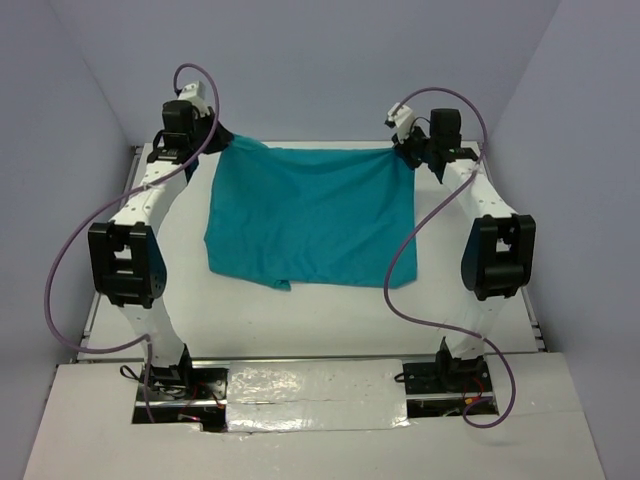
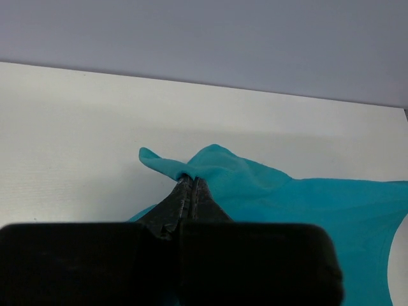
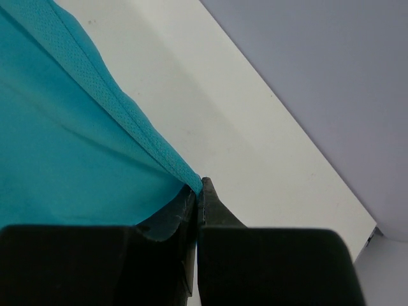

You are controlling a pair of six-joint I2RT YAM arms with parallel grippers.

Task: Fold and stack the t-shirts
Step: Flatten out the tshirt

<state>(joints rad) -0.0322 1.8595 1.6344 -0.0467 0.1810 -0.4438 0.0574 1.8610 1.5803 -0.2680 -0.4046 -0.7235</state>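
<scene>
A plain teal t-shirt (image 1: 310, 215) lies spread across the middle of the white table, its far edge stretched between both grippers. My left gripper (image 1: 222, 138) is shut on the far left corner of the t-shirt; in the left wrist view the pinched cloth (image 2: 210, 166) bunches at the fingertips (image 2: 185, 191). My right gripper (image 1: 405, 150) is shut on the far right corner; the right wrist view shows the hemmed edge (image 3: 127, 115) running into the closed fingers (image 3: 213, 204). The near edge of the shirt rests on the table.
The white table (image 1: 330, 320) is boxed in by pale walls behind and at both sides. Both arm bases (image 1: 170, 385) stand at the near edge, with purple cables looping beside each arm.
</scene>
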